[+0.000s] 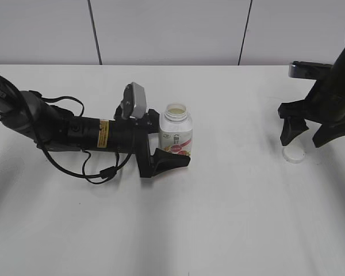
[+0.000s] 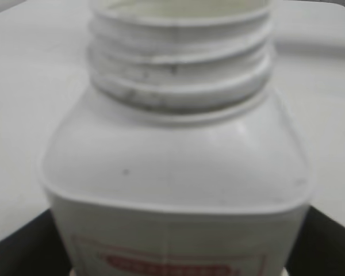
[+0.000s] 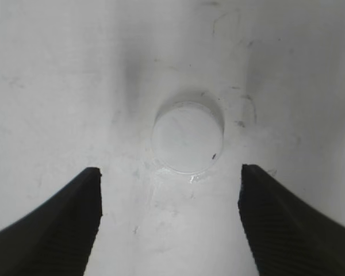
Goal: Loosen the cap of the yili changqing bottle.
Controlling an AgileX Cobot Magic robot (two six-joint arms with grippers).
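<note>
The small white squarish plastic bottle (image 1: pixel 176 133) stood upright on the white table (image 1: pixel 230 218) with its wide round neck uncapped, the bare screw threads showing in the left wrist view (image 2: pixel 181 75) above sloped shoulders. Its label carried a pink band and a red fruit picture low on the front; a small dark emblem sat above that, and the red-outlined lettering seen from the left wrist was too blurred to read. The left gripper (image 1: pixel 171 150) lay on its side with the bottle between its black fingers, one finger (image 1: pixel 169 160) jutting out just in front of the bottle's base; whether the fingers pressed the bottle or stood slightly off it could not be told. A yellow sticker with small unreadable print ringed the left arm (image 1: pixel 103 133) behind the gripper. The small round white plastic screw cap (image 3: pixel 187 137) lay flat on the table well apart from the bottle, directly below the right gripper (image 1: pixel 307 133) and centred ahead of the gap between its two fingers (image 3: pixel 57 224), which were spread wide, clear of the cap and holding nothing. In the exterior view the cap (image 1: pixel 294 154) showed just under those dark fingertips.
</note>
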